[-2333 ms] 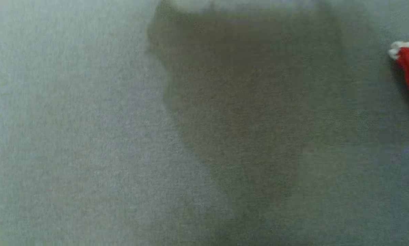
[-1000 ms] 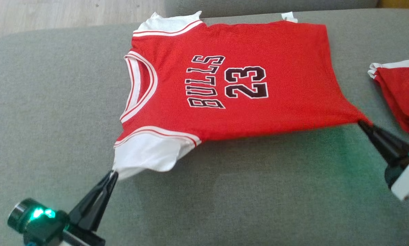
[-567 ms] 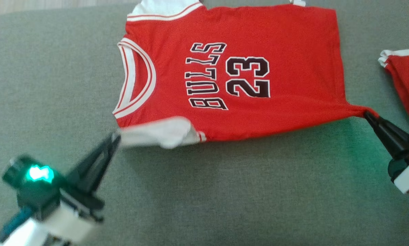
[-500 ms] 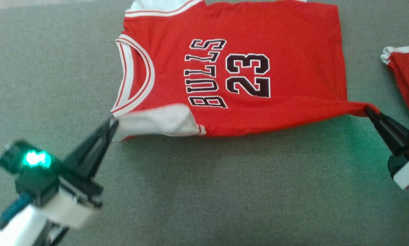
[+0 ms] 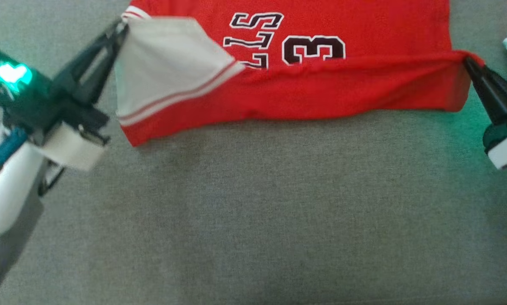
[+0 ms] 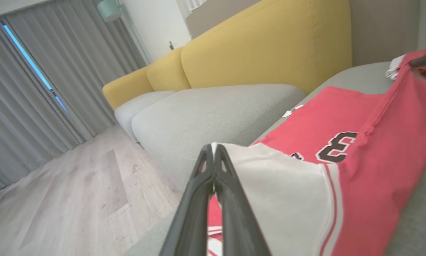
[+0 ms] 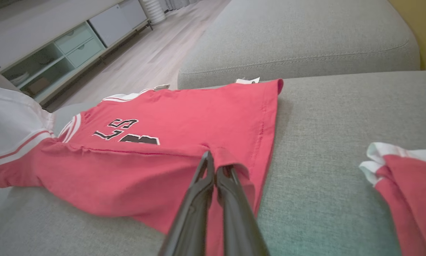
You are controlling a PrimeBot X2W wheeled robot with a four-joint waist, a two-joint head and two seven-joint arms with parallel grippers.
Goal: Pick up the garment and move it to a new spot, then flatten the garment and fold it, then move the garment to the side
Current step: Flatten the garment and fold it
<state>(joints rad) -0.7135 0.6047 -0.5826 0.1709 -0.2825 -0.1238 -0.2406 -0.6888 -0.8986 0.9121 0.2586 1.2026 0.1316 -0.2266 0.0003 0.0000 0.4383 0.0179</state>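
Observation:
The garment point(image 5: 321, 91) is a red jersey with white sleeves and black lettering, spread on the grey sofa cushion point(image 5: 253, 203). Its near edge is lifted and folded back over the lettering. My left gripper point(image 5: 122, 26) is shut on the white sleeve point(image 5: 164, 63) at the upper left of the head view. My right gripper point(image 5: 468, 62) is shut on the red hem corner at the right. In the left wrist view the left gripper point(image 6: 213, 147) pinches the white sleeve point(image 6: 280, 188). In the right wrist view the right gripper point(image 7: 213, 158) pinches the red garment point(image 7: 156, 163) at its hem.
A second red and white garment point(image 7: 408, 177) lies bunched on the cushion to the right. Yellow sofa backrests point(image 6: 266, 46) rise behind the grey seat. Wooden floor point(image 6: 74, 192) and a low cabinet point(image 7: 56, 49) lie beyond the sofa.
Both grippers have carried the near edge of the garment away from me, folding it over the lettering. The head camera has tilted down, so the jersey sits higher in the picture.

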